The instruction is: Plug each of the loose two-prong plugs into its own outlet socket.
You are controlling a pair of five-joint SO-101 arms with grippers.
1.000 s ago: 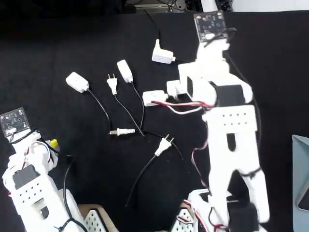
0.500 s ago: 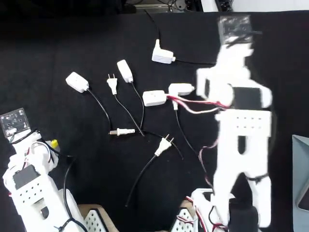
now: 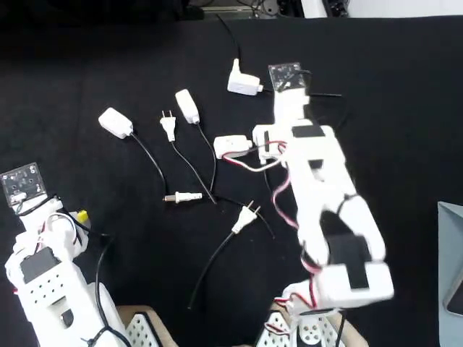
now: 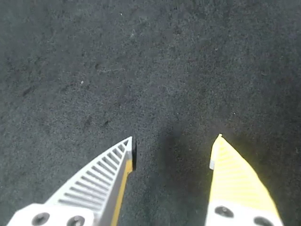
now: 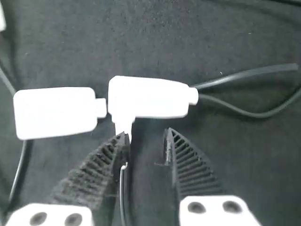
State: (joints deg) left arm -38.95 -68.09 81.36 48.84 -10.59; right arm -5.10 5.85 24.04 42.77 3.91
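A white socket with a plug already in its side lies flat on the black cloth (image 5: 235, 28), end to end with another white socket block (image 5: 54, 113). The two touch through a short neck. The one with the plug looks like a small, light shell of hard plastic with smooth, rounded sides. It will likely slide or swivel on the cloth if pushed off-centre, and its black cable (image 5: 244, 75) will probably tug it sideways. The long flat faces across the middle of the body seem the safest hold. The white plug head sticking out toward the fingers looks slight to pinch.

The right gripper (image 5: 146, 135) sits just beside that plug head, jaws apart and holding nothing.

Farther out, the loose two-prong plugs (image 3: 168, 124) lie scattered on thin cords. Their prongs look easy to bend, so the moulded heads are the place to grip.

The left gripper (image 4: 174, 139), jaws wide apart and empty, hangs over bare cloth.
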